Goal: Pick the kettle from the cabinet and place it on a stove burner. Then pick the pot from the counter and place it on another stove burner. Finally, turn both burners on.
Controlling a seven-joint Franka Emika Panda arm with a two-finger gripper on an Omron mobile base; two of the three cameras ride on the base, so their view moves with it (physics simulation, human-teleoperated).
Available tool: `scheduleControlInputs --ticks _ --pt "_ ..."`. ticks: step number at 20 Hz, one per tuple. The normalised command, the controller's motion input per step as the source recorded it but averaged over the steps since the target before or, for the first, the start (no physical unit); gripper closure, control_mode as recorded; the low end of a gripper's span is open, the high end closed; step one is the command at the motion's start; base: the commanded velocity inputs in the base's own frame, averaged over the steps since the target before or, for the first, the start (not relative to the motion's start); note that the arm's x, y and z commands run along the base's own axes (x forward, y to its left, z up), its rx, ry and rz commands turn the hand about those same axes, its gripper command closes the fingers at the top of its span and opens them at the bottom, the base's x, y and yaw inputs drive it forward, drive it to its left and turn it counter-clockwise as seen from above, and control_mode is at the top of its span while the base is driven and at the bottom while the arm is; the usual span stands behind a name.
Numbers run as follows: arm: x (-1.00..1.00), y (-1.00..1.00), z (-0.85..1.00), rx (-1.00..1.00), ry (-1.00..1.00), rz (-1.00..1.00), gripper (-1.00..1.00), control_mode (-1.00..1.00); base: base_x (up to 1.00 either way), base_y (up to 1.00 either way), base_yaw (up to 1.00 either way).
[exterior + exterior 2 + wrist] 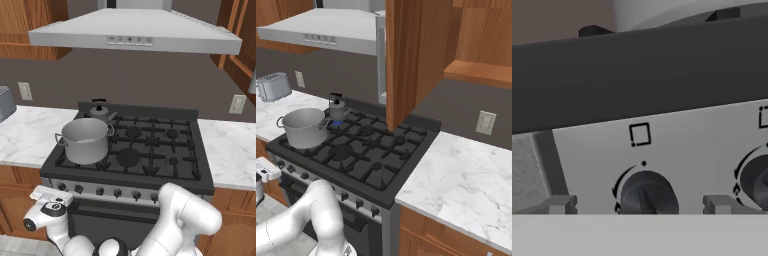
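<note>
Glossy white arm (187, 220) built of rounded, bulbous shell segments; smooth moulded casing, no visible cables or screws. Dark, near-black rings and caps show at the joints, one dark round dome (111, 248) sitting low between the segments in the left base view. The white wrist housing (42, 215) is blocky, with a dark grey oval inset on its upper face and a small black circular port on its side. In the hand view two small square grey finger tips (561, 203) rise at the bottom, matte, flat-faced, standing wide apart from each other.
</note>
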Motion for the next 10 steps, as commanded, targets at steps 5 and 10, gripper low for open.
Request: scheduleControlInputs --ticks 5,10 --pt "0.02 0.00 -0.20 0.00 -0.02 0.00 -1.00 -1.00 0.00 0.00 0.00" --pt "0.00 0.00 -0.17 0.00 -0.03 0.00 -1.00 -1.00 0.00 0.00 0.00"
